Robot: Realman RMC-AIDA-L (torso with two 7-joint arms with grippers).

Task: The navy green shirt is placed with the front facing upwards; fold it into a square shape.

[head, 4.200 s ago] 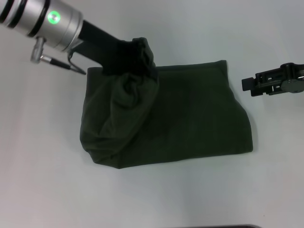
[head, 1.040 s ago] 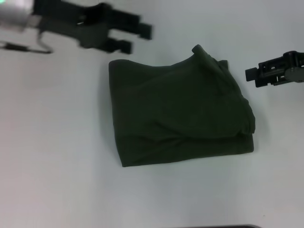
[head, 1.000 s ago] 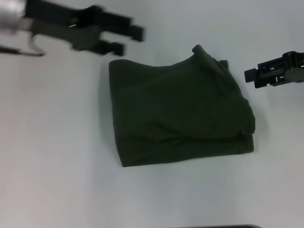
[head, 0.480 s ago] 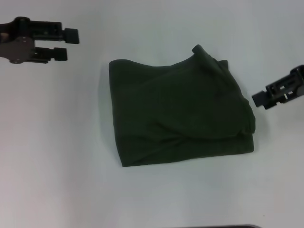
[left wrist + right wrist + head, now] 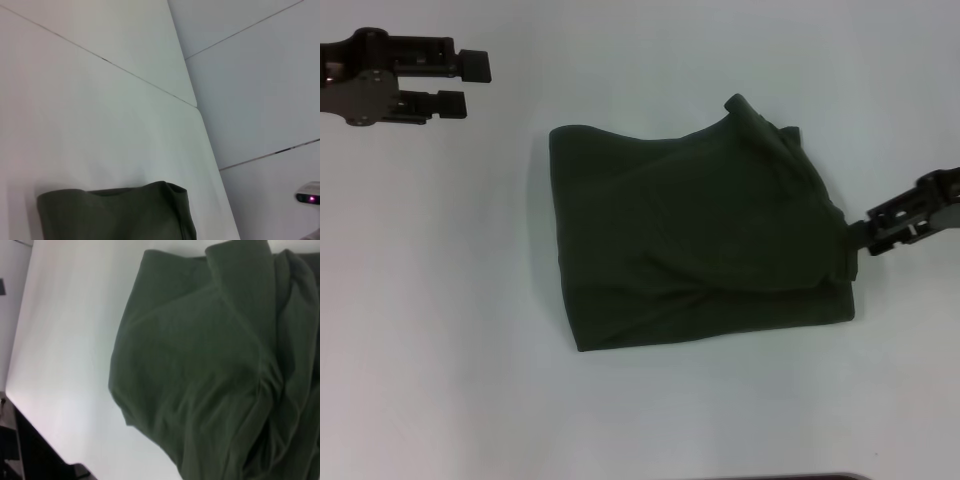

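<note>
The navy green shirt (image 5: 695, 235) lies folded into a rough square in the middle of the white table (image 5: 420, 320), with a small peak of cloth at its far right corner. No lettering shows. My left gripper (image 5: 465, 85) hovers open and empty at the far left, well clear of the cloth. My right gripper (image 5: 865, 235) sits at the shirt's right edge, touching or nearly touching the layered folds there. The shirt (image 5: 210, 365) fills the right wrist view, creased along one side. In the left wrist view only a strip of the shirt (image 5: 115, 215) shows.
White tabletop surrounds the shirt on all sides. A dark table edge (image 5: 790, 477) runs along the near side, also seen as a dark edge (image 5: 35, 450) in the right wrist view. Pale wall panels (image 5: 250, 75) stand beyond the table.
The left gripper let go of the cloth it carried over, leaving the shirt folded narrower, and drew back to the far left. The right gripper came nearer and inward to the shirt's right edge.
</note>
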